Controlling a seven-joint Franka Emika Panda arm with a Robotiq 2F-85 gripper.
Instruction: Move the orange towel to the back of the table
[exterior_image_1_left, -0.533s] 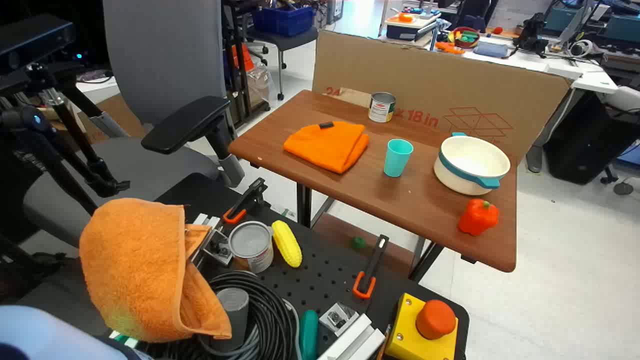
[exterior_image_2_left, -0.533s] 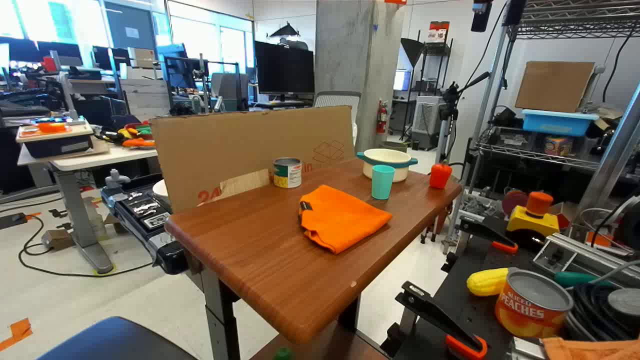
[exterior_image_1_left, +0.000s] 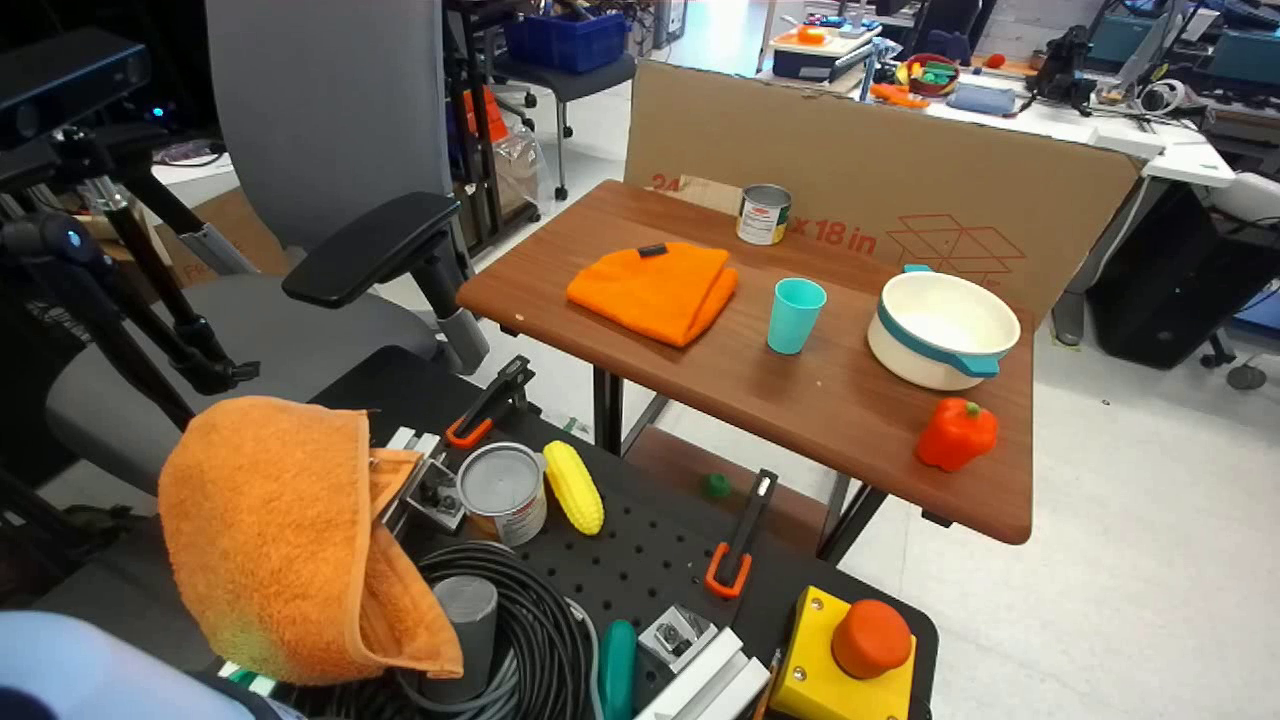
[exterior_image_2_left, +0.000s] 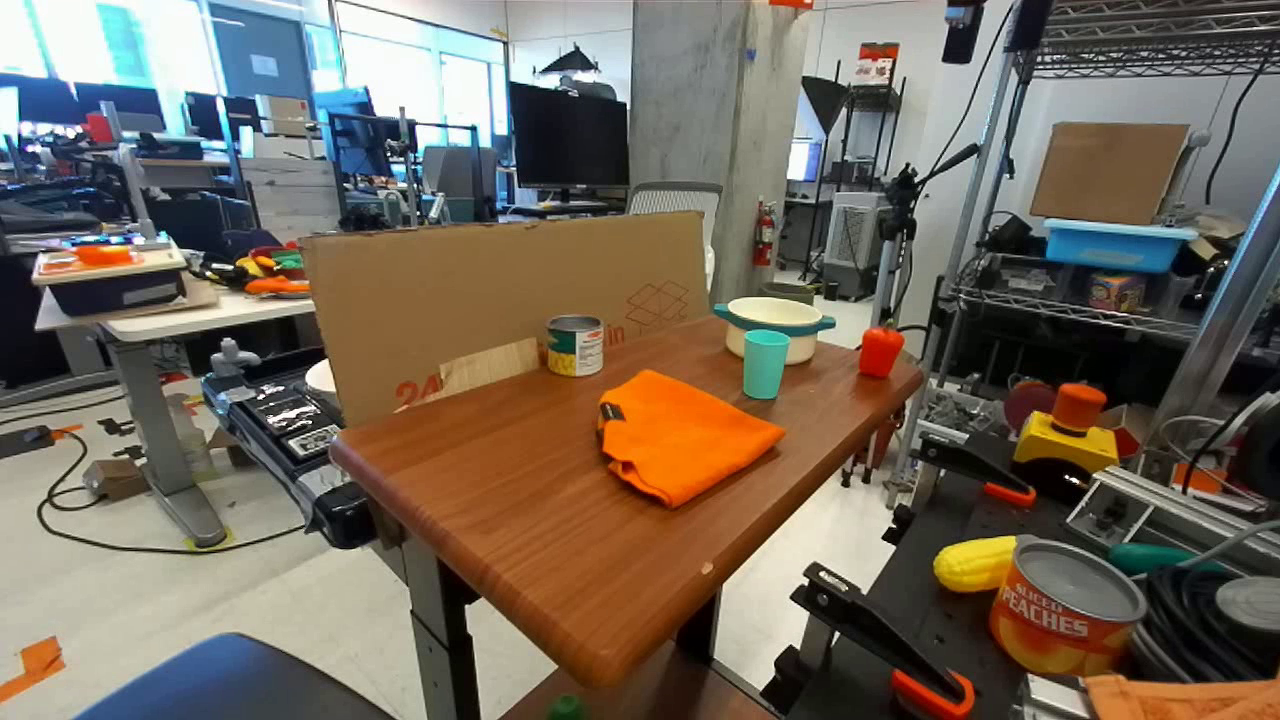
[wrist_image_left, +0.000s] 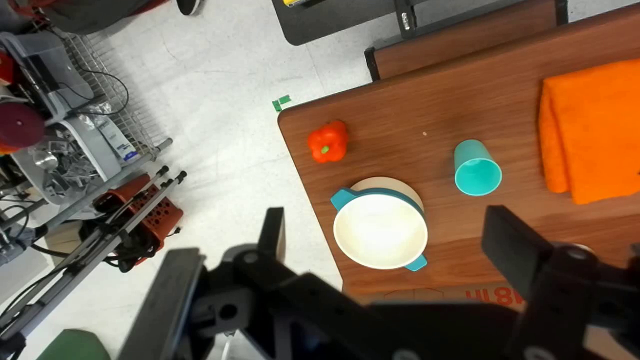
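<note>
The folded orange towel (exterior_image_1_left: 650, 295) lies flat on the brown table (exterior_image_1_left: 840, 430), in the part toward the chair, with a small dark tag on one edge. It also shows in an exterior view (exterior_image_2_left: 690, 440) and at the right edge of the wrist view (wrist_image_left: 595, 135), partly cut off. My gripper (wrist_image_left: 385, 212) shows at the top edge of the second exterior view and in the wrist view. Its two fingers are wide apart with nothing between them. In that view they appear over the pot, off to the side of the towel and above the table.
A teal cup (exterior_image_1_left: 797, 316) stands beside the towel. A cream pot (exterior_image_1_left: 945, 330), a red pepper (exterior_image_1_left: 957, 434) and a can (exterior_image_1_left: 764, 215) share the table. A cardboard sheet (exterior_image_1_left: 860, 150) stands upright along the back edge. Another orange cloth (exterior_image_1_left: 270, 540) hangs in the foreground.
</note>
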